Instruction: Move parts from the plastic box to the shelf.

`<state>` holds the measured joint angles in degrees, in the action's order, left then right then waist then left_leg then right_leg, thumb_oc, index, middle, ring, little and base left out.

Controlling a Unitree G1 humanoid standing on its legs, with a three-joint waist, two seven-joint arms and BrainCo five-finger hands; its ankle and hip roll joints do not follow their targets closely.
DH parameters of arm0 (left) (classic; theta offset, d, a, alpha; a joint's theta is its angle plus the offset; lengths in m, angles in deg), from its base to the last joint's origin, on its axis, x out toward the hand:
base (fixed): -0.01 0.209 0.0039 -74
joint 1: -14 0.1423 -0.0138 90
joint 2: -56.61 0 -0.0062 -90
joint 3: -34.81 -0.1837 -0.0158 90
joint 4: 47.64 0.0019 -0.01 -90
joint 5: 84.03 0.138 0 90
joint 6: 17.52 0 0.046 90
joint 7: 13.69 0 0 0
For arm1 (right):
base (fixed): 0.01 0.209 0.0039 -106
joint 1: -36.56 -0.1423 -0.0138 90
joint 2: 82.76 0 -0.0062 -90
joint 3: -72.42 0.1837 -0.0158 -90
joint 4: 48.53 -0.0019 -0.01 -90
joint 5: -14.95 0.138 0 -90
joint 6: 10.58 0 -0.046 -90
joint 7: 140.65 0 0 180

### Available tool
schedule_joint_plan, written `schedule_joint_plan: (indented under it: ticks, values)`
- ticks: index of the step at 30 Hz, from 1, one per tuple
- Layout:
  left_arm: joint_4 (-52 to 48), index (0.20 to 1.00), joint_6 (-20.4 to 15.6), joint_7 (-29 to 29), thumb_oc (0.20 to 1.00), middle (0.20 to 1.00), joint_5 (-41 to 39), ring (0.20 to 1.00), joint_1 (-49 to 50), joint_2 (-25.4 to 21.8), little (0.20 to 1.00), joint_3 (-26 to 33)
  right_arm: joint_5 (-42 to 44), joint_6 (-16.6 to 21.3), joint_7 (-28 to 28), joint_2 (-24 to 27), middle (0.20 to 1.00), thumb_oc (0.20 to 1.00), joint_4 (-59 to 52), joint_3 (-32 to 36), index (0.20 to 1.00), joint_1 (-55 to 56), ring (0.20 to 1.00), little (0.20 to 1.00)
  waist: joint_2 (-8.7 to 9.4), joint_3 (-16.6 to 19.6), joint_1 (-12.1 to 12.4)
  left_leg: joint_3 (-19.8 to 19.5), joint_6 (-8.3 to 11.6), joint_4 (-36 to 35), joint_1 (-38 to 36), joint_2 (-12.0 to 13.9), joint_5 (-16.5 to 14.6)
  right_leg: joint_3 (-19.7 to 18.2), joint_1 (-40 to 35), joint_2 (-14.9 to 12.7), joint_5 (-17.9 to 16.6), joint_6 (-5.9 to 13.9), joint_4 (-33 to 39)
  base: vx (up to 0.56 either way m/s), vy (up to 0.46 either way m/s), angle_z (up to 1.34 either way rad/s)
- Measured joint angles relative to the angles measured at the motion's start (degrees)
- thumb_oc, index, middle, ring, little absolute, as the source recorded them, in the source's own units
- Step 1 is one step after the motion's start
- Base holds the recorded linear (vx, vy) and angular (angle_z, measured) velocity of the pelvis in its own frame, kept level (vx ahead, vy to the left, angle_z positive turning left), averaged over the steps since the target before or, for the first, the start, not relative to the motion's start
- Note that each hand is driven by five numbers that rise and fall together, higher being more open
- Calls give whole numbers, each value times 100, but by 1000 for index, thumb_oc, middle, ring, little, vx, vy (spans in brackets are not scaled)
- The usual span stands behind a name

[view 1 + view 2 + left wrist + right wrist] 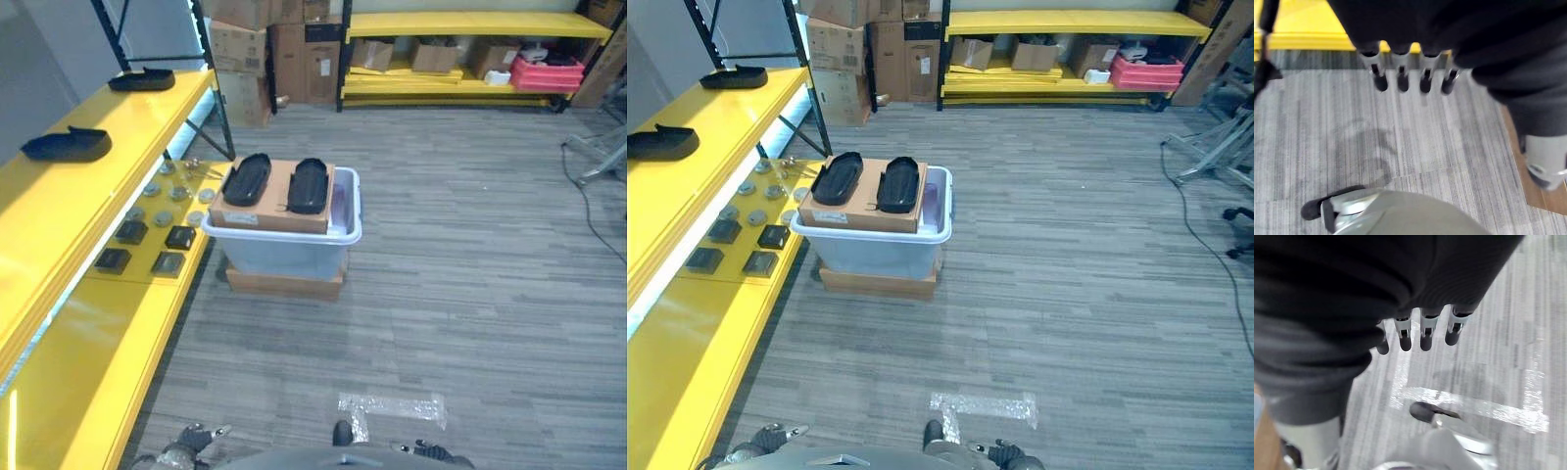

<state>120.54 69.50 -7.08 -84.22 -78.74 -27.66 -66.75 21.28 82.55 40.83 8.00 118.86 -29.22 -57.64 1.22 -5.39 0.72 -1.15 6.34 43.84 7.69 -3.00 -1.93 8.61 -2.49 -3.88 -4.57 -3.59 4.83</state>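
Parts for transfer, two black moulded trays (247,179) (310,185), are lying side by side on a cardboard box (274,199) that is filling most of the plastic box (343,230). The box is sitting on a flat cardboard base on the floor, just beside the yellow shelf (147,304).

I am carrying both hands low at my sides, well apart from the box. My left hand (1410,73) is hanging with fingers straight and relaxed, holding nothing. My right hand (1422,330) is hanging the same way, also empty.

Risks I am noting:
- The trays are resting loose on the cardboard, so a careless reach is likely to slide one off onto the floor.
- The cardboard box is standing inside the plastic box, its top above the rim; pressing down on it may tip it.
- The lower shelf level is already holding small round pieces and dark square pieces (180,236), so a tray set down blind could knock them.

Condition of the parts: both are looking dark, glossy, elongated and shallow, with raised rims. Similar trays (67,146) are lying on the upper shelf level.
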Motion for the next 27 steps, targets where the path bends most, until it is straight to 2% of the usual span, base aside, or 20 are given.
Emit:
schedule_joint_plan:
  ticks: [1,2,3,4,6,7,9,12,13,14,15,17,18,19,20,21,23,25,26,27]
  values:
    - [-21,1000,-2,-2,1000,1000,-31,1000,-54,-37,1000,17,4,-44,1,36,1000,1000,18,-57,1000,-37,1000,1000,59,-49,46,213,-14,-250,116,150,-79,7,-63,-19,33,-4,-11,295,-65,6]
    - [-23,1000,10,-86,1000,1000,-27,1000,-39,-77,1000,14,8,-51,1,124,1000,1000,-11,-116,1000,-140,1000,1000,104,-131,50,443,-40,-1281,134,375,-52,140,-224,-13,141,1,15,298,-10,19]
    - [-25,1000,11,-102,1000,1000,-25,1000,-29,-75,1000,8,9,-55,0,194,1000,1000,-16,-125,1000,-120,1000,1000,81,-167,54,451,-32,-1976,160,461,25,202,-339,25,199,12,22,300,31,24]
    - [-45,1000,14,-121,1000,1000,-14,1000,108,-74,1000,8,37,-58,3,245,1000,1000,-71,-106,1000,-197,1000,1000,55,-190,86,537,-14,-2775,171,533,172,203,-424,65,382,85,33,305,64,10]
    - [-90,1000,10,-147,1000,1000,42,1000,184,-32,1000,-27,137,-48,5,371,1000,1000,-221,10,1000,-203,1000,1000,-95,-264,61,585,7,-4553,-46,604,679,214,-554,186,494,219,33,242,61,6]
    - [-70,1000,19,-175,1000,1000,46,1000,184,-2,1000,-38,231,-42,6,424,1000,1000,-222,89,1000,-228,1000,1000,-202,-326,53,549,5,-4906,-32,646,852,209,-625,272,546,264,30,348,128,3]
    - [-43,1000,75,-204,1000,1000,56,1000,308,-21,1000,-33,358,-39,-3,452,1000,1000,-214,148,1000,-265,1000,1000,-317,-374,126,614,-40,-4897,59,666,1162,134,-786,319,674,291,29,311,129,-29]
    - [-14,1000,94,-204,1000,1000,72,1000,381,-24,1000,-36,358,-28,-8,460,1000,1000,-207,143,1000,-182,1000,1000,-427,-304,110,640,-160,-4863,-294,714,1313,46,-1114,324,872,497,-12,256,155,-26]
    - [1,1000,97,-205,1000,1000,98,1000,397,-25,1000,-35,392,-29,-14,451,1000,1000,-194,172,1000,-139,1000,1000,-479,-267,99,649,-317,-4867,-449,731,1359,-4,-1220,324,942,580,-15,275,292,-12]
    - [-26,1000,116,-200,1000,1000,107,1000,329,-122,1000,-27,677,-18,-61,211,1000,1000,-197,483,1000,-37,1000,1000,-280,-234,71,792,-632,-4898,-687,486,1149,9,-1324,64,984,685,-301,188,242,-1]
    - [-51,1000,114,-200,1000,1000,109,1000,317,-171,1000,-34,751,6,-107,94,1000,1000,-218,580,1000,26,1000,1000,-241,-225,63,790,-698,-4881,-789,443,1136,22,-1263,-5,1043,740,-627,112,251,-6]
    - [-145,1000,99,-202,1000,1000,158,1000,218,-267,1000,-211,945,69,-130,-113,1000,1000,-465,697,1000,154,1000,1000,-259,-235,21,861,-783,-4863,-927,491,997,-29,-367,-167,1337,952,-2536,16,170,-17]
    - [-203,1000,103,-197,1000,1000,160,1000,89,-341,1000,-247,1033,108,-138,-230,1000,1000,-538,673,1000,184,1000,1000,-253,-233,-89,863,-850,-4858,-958,439,944,-87,133,-242,1413,1066,-3332,38,151,8]
    - [-265,1000,125,-170,1000,1000,155,1000,-171,-530,1000,-469,1254,157,-138,-372,1000,1000,-703,561,1000,156,1000,1000,-124,-277,-244,832,-929,-4860,-1006,313,872,-496,865,-334,1368,1221,-4399,97,103,29]
    - [-327,1000,121,-156,1000,1000,155,1000,-284,-594,1000,-577,1369,166,-135,-406,1000,1000,-733,554,1000,132,1000,1000,-126,-299,-293,792,-944,-4859,-1002,283,862,-676,1173,-278,1357,1255,-4633,154,31,39]
    - [-366,1000,63,-111,1000,1000,154,1000,-454,-625,1000,-611,1417,165,-129,-404,1000,1000,-729,556,1000,111,1000,1000,-154,-326,-312,798,-936,-4861,-1039,269,853,-734,1375,-290,1367,1266,-4520,178,-39,26]
    - [-547,1000,10,-40,1000,1000,145,1000,-626,-674,1000,-610,1480,165,-89,-398,1000,1000,-847,541,1000,119,1000,1000,-181,-334,-260,786,-827,-4871,-1102,225,668,-697,1357,-402,1321,1217,-3454,142,-91,10]
    - [-606,1000,-46,59,1000,1000,132,1000,-703,-670,1000,-517,1471,196,-63,-400,1000,1000,-989,503,1000,87,1000,1000,-173,-352,-243,745,-876,-4863,-1183,159,608,-651,1289,-547,1160,1240,-2582,156,-151,0]
    - [-788,1000,-56,89,1000,1000,24,1000,-628,-645,1000,-350,1343,195,131,-360,1000,1000,-1889,483,1000,428,1000,1000,-142,-336,-190,713,-761,-4872,-1154,121,560,-593,1051,-586,987,1252,-1375,65,-99,5]
    - [-859,1000,-68,99,1000,1000,24,1000,-556,-654,1000,-261,1344,274,197,-364,1000,1000,-2301,477,1000,569,1000,1000,-111,-342,-181,670,-761,-4887,-1150,120,540,-570,768,-604,747,1199,-498,93,-144,13]
